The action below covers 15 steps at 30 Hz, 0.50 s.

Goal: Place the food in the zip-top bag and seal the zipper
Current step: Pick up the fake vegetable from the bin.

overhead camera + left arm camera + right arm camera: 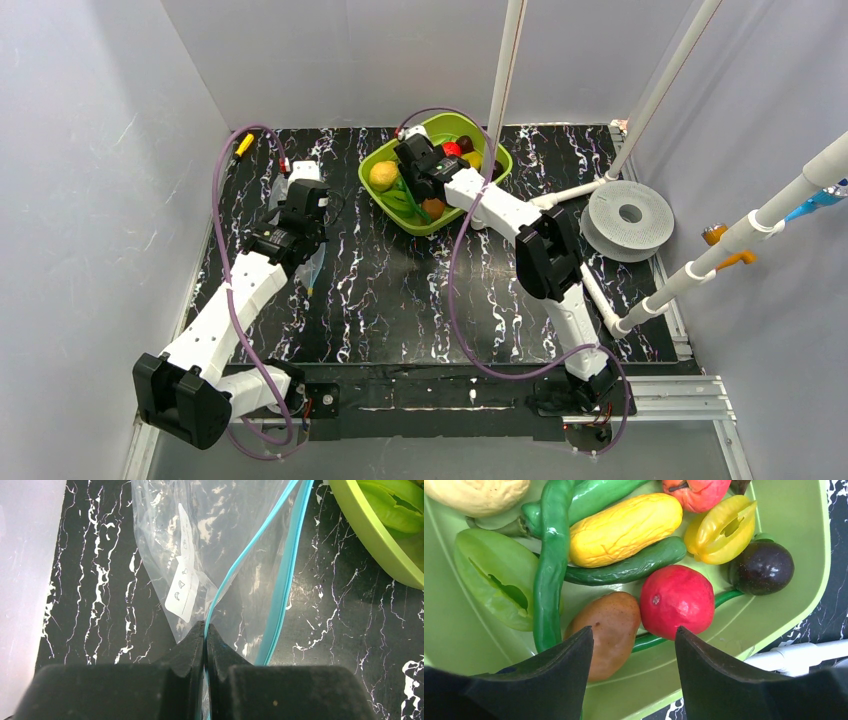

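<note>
Top view: two white robot arms reach across a black marbled table (400, 300). The left arm extends to the left part of the table, and the right arm reaches into a lime-green tray (794, 505) at the far centre.

Left wrist view: the left gripper (205, 632) has its jaws pressed fully together on one thin teal lip of the zipper (285, 580). It holds up that edge of the clear zip-top bag (165, 530). The second, broader teal strip runs apart from the pinched one, so the bag mouth stands unsealed. A white label (182, 585) shows on the crinkled plastic. The bag lies on the table just left of the tray, and no food shows inside it.

Right wrist view: the right gripper (633, 630) hangs over the tray with its jaws wide apart and nothing between them. Its left fingertip is over a brown egg-shaped fruit (609, 630) and its right fingertip is beside a red round fruit (676, 600). These two pieces touch each other. Whether the fingers touch them cannot be told.

Also in the tray are a lumpy yellow fruit (624, 527), a long green pod (549, 570), a yellow pepper half (724, 527), a green pepper half (494, 580) and a dark purple plum (761, 567).
</note>
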### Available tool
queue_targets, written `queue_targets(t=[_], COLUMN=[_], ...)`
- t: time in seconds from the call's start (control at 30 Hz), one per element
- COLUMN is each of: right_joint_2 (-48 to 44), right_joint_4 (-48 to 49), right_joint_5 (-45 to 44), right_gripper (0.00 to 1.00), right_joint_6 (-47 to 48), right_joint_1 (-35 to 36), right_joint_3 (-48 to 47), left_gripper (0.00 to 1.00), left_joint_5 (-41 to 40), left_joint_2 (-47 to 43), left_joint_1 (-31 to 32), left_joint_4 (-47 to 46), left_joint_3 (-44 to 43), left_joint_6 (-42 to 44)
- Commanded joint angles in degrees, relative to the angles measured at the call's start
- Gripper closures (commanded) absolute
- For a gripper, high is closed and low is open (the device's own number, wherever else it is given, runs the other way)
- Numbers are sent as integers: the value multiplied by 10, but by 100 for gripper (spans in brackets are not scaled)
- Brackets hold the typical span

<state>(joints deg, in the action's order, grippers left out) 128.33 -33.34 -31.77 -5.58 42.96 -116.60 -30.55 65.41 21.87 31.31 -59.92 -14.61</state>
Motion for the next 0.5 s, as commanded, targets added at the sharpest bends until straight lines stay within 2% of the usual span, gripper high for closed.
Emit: queue_targets(t=[0.0, 0.23, 0.47], right_joint_2=[10, 14, 14], right_joint_4=[4, 5, 18], right_joint_5=[16, 79, 78], right_gripper=[33, 31, 28], right_joint_6=[5, -20, -27], right_joint_1=[-8, -8, -9], right_joint_3=[-22, -6, 35], left_gripper=[100, 100, 100], left_joint_5=[1, 3, 4], left_joint_2=[-11, -11, -10], left_joint_1=[0, 0, 0], left_joint_4=[-6, -7, -8], left_joint_3=[-14, -14, -12], left_joint_6=[-7, -7, -8])
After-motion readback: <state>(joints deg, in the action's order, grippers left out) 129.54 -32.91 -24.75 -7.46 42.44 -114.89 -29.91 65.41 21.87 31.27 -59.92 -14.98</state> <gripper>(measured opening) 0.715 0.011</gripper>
